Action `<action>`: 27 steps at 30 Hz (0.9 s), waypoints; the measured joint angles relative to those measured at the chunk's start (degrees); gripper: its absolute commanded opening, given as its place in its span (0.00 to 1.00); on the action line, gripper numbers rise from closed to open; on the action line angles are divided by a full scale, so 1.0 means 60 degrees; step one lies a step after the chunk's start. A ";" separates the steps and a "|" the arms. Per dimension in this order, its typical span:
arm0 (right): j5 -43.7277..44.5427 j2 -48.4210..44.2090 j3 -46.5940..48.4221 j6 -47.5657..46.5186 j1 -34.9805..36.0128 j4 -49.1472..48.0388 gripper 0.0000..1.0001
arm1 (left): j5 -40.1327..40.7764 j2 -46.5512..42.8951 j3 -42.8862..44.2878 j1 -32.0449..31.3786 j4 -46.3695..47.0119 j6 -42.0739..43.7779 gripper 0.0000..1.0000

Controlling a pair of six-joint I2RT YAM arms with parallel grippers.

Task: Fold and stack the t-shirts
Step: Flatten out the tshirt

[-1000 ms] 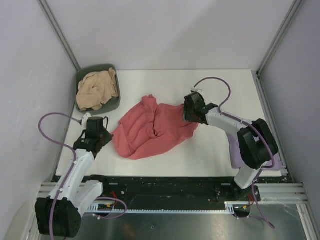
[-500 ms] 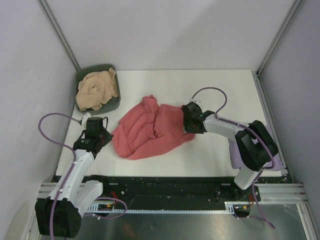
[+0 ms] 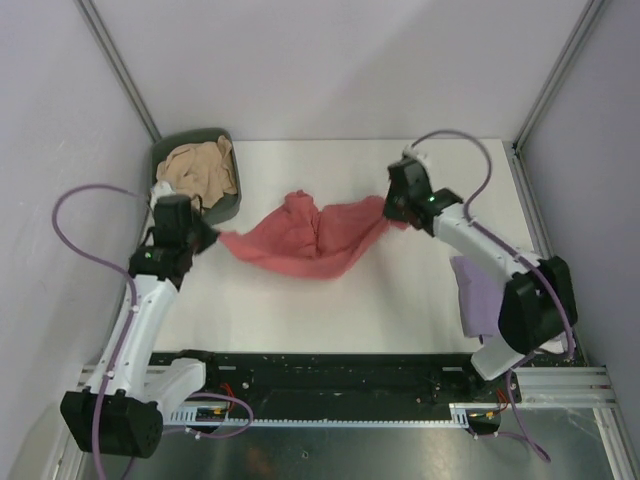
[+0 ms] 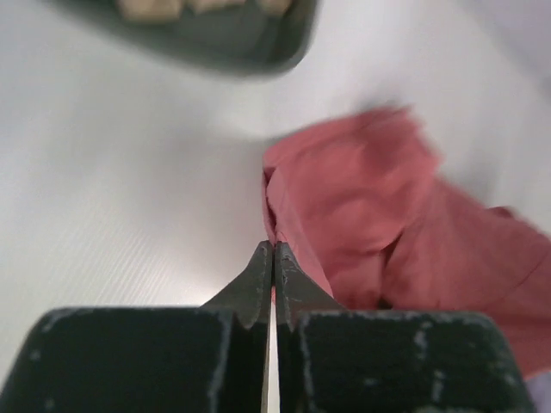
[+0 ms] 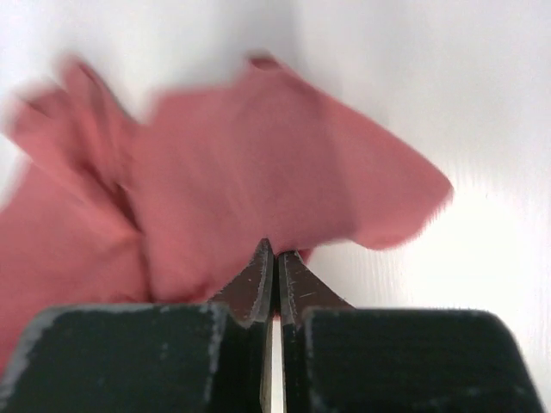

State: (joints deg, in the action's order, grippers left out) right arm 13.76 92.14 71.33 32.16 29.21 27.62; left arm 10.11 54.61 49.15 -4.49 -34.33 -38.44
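The salmon-red t-shirt (image 3: 310,236) sags slack between both grippers over the white table. My left gripper (image 3: 207,236) is shut on its left edge; in the left wrist view the cloth (image 4: 370,206) runs away from the closed fingertips (image 4: 274,249). My right gripper (image 3: 392,208) is shut on the shirt's right edge, the red fabric (image 5: 250,172) bunched at its tips (image 5: 275,249). A pale lavender t-shirt (image 3: 478,295) lies folded at the table's right side, partly under the right arm. The tan-beige t-shirt (image 3: 195,170) sits crumpled in the bin.
A dark green oval bin (image 3: 232,205) stands at the back left corner, close to my left gripper. Grey walls and metal frame posts (image 3: 118,68) enclose the white table (image 3: 320,310) on three sides.
The right gripper has closed on the red shirt's right edge and risen toward the back. The left arm has swung back and up. The shirt went from lying loosely spread and rumpled to sagging between its lifted ends.
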 measured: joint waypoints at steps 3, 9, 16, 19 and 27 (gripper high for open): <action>0.0222 -0.0550 0.1377 -0.0168 -0.0386 0.0047 0.00 | -0.0058 0.0437 0.1891 0.0004 0.0095 0.0164 0.00; 0.0878 -0.1876 0.3370 -0.0546 -0.0969 0.0153 0.00 | -0.0058 0.0568 0.4277 0.0004 0.0412 0.0153 0.00; 0.1213 -0.3421 0.3136 -0.1045 -0.0998 -0.0044 0.04 | -0.0047 0.0525 0.5176 0.0004 0.0554 0.0117 0.00; 0.1158 -0.3410 0.3064 -0.1206 -0.1206 -0.0295 0.03 | -0.0113 0.1071 0.5661 0.0004 0.0703 0.0000 0.00; 0.0321 -0.0688 0.3938 -0.1319 -0.2681 -0.1945 0.00 | -0.1126 0.5727 0.9927 0.0004 0.2055 -0.0495 0.00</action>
State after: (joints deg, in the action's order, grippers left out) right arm 15.68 88.01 94.96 24.25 13.13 15.94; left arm 3.36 88.97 108.71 -4.47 -22.00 -41.41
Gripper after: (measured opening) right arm 0.033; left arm 0.006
